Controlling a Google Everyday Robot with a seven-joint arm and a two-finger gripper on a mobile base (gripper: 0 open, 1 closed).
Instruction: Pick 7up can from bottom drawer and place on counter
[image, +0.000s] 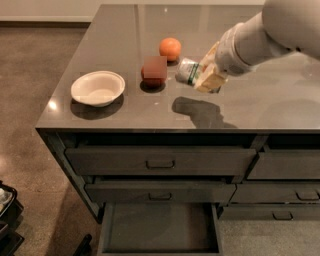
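My gripper (200, 76) is shut on the 7up can (188, 72), a whitish-silver can with green markings. It holds the can tilted on its side in the air above the counter (250, 105), casting a shadow below it. The can hangs just right of the red apple (153, 71) and below the orange (170, 48). The bottom drawer (159, 227) stands pulled open beneath the two handled drawers, and its inside looks bare.
A white bowl (98, 88) sits on the counter's left part. More closed drawers (282, 192) fill the right side of the cabinet. A dark object (7, 215) stands on the floor at the lower left.
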